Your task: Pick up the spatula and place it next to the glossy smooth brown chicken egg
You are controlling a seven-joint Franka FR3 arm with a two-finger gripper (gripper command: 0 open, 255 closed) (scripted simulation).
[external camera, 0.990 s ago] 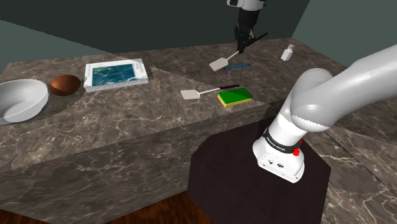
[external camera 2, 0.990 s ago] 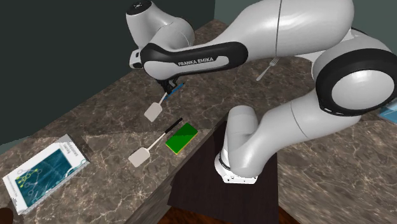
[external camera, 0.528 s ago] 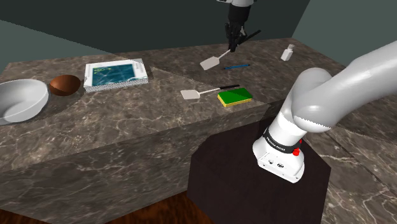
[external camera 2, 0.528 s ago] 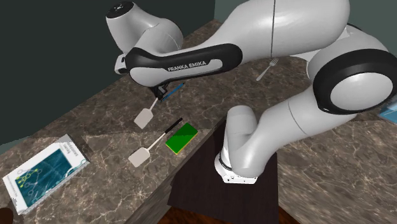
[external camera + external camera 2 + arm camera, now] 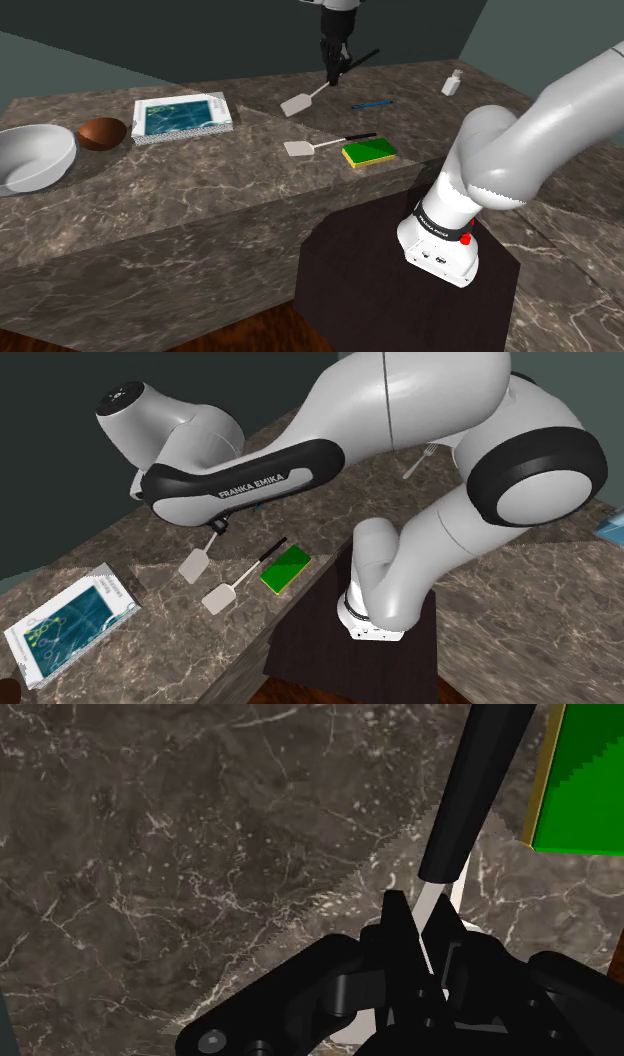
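Moved since the earlier frame: gripper (image 5: 334, 72) and spatula (image 5: 294, 105), now further toward the shoulder view's left, above the far part of the marble counter (image 5: 200, 190)

Shoulder view: the gripper is clenched on the spatula's thin shaft, with the pale blade hanging low to the left and the black handle angled up to the right, clear of the surface; a second spatula (image 5: 300, 148) lies nearer, just beside a green sponge (image 5: 370, 152); a brown bowl (image 5: 102, 133) and a white bowl (image 5: 35, 158) stand close together at the left. Second exterior view: the held blade hangs under the forearm, near the second spatula's blade and apart from it. Wrist view: both fingers (image 5: 395, 919) press the white shaft between them, the black handle runs on beyond, and the sponge lies past it
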